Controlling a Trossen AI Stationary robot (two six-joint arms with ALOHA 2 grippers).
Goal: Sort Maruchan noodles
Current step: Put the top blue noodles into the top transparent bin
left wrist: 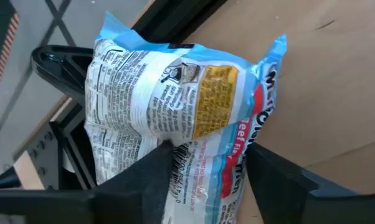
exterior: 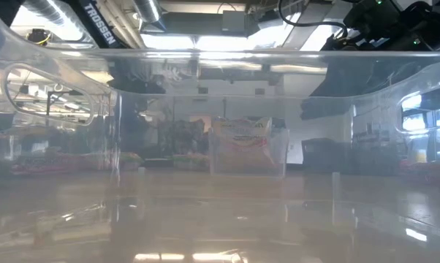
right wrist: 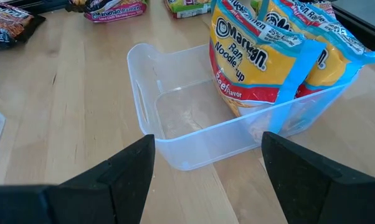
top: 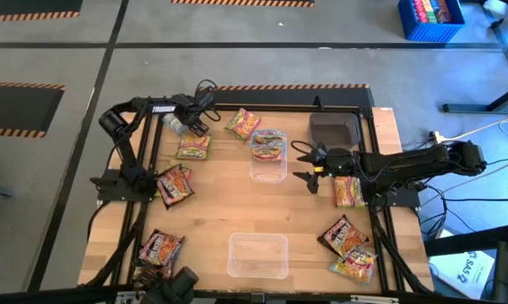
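Note:
My left gripper (top: 189, 125) is at the table's far left corner, closing on a pale blue-and-white noodle packet (left wrist: 175, 93). My right gripper (top: 307, 169) is open, just right of the far clear tub (top: 268, 165). That tub holds yellow-and-blue packets (right wrist: 268, 56), which stand on edge and lean against its wall. Other packets lie flat on the table: far centre (top: 242, 124), left (top: 193, 146) (top: 175, 183), near left (top: 161, 247) and right (top: 348, 191) (top: 347, 236). My left gripper has the pale blue packet between its two open fingers (left wrist: 156, 174), at the crinkled body near one end (left wrist: 203, 146). The packet sticks out ahead of the fingers, and the table's frame and corner show behind it. Whether any part rests on something, I cannot tell.
A second clear tub (top: 257, 255) sits at the near centre, right in front of the low camera. A dark grey square tray (top: 336, 128) stands at the far right. Bare wood lies between the two tubs. A blue crate (top: 429, 19) stands on the floor beyond the table.

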